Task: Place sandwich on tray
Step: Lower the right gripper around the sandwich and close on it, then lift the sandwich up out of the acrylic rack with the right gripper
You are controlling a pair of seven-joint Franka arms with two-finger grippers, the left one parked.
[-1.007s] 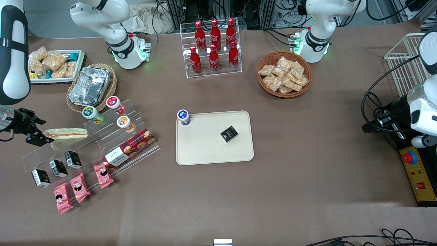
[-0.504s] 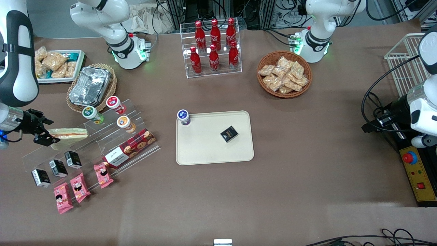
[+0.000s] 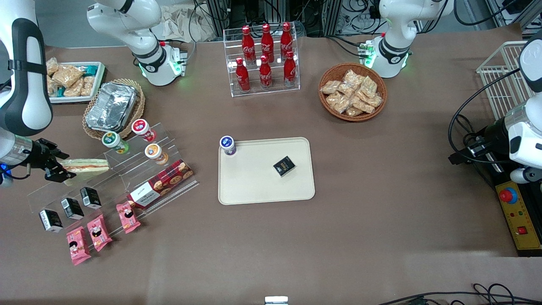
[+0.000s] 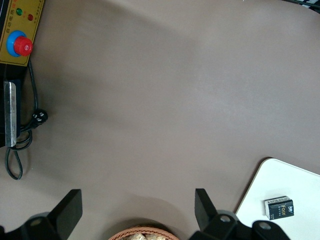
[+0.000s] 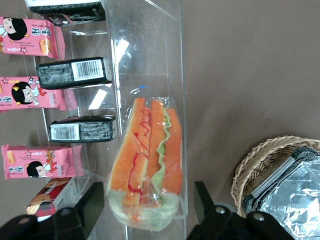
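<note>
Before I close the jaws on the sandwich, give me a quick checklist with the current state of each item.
1. Gripper at the sandwich, on the acrylic stand's top step: ok.
2. Jaws open, one on either side of the wedge: ok.
3. Sandwich centred between them in the right wrist view: ok.
4. Black boxes on the lower step apart from the jaws: ok.
5. Bare space on the tray, which holds a small cup and a black box: ok.
6. Depth of the jaws down the wedge: cannot tell.

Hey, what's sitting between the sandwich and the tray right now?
In the front view, the clear stepped rack's cups and cookie box lie between sandwich and tray. The open claw straddles the sandwich's end.
</note>
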